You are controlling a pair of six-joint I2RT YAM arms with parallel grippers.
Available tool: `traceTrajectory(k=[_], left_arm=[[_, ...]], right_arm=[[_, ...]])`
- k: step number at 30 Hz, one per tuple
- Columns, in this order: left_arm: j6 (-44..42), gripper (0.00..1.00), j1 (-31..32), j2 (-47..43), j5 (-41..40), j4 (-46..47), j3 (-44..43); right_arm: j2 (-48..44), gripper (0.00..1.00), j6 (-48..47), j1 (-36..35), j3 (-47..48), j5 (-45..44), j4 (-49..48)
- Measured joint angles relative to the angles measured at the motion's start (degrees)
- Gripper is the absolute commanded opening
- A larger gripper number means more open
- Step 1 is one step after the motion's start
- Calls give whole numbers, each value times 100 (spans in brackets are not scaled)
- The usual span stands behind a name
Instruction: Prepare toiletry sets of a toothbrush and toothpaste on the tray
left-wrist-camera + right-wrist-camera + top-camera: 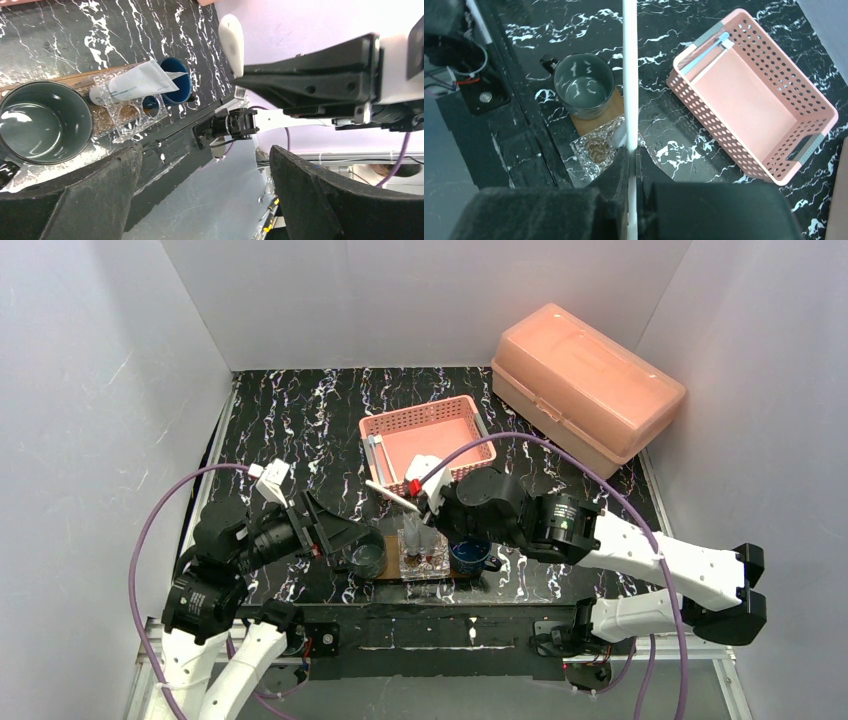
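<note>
My right gripper [631,159], jaws pinching a toothbrush [630,75] — held over the glass cup [596,147] on the tray [599,119], my left gripper [205,200], jaws spread wide — beside the grey cup [42,122].

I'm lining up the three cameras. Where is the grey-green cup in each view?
Top external: grey-green cup low, left of centre.
Left wrist: the cup at the left edge, mid-height.
Right wrist: the cup upper left of centre.
Shared landmark: clear glass cup beside it in all three.
</note>
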State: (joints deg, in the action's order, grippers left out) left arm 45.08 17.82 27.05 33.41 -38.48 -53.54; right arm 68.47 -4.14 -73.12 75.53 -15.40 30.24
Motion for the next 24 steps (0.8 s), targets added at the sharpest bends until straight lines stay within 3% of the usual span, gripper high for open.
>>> traceTrajectory(k=[15,24], left_arm=[[1080,94,0,173,492,249,-26],[1281,79,0,240,1056,391,87]], right_arm=[[-761,1,-822,-560,-782,428,-37],[-592,1,-1156,-1084,-787,409,-273]])
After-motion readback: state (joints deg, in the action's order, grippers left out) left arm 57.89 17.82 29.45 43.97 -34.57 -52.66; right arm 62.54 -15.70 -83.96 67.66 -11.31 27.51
